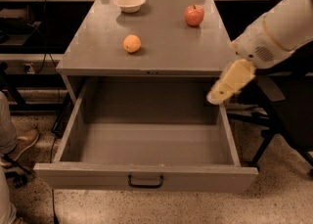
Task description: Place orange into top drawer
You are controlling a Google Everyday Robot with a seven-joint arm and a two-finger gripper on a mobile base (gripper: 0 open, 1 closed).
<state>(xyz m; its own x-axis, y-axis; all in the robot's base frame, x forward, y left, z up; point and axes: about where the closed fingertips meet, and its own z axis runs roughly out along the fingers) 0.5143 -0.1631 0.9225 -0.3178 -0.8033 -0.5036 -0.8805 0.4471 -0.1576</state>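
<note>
The orange (131, 43) lies on the grey tabletop (161, 47), left of centre. The top drawer (146, 145) is pulled fully open below it and holds nothing; its black bar handle (145, 182) is at the centre of the front panel. My gripper (222, 93) hangs at the right, over the drawer's right rear corner and higher than the tabletop's right front edge. It is well to the right of the orange and holds nothing that I can see.
A red apple (194, 15) sits at the back right of the tabletop and a white bowl (129, 2) at the back left. A person's leg and shoe (17, 145) are at the left. A dark chair (288, 110) stands behind my arm at the right.
</note>
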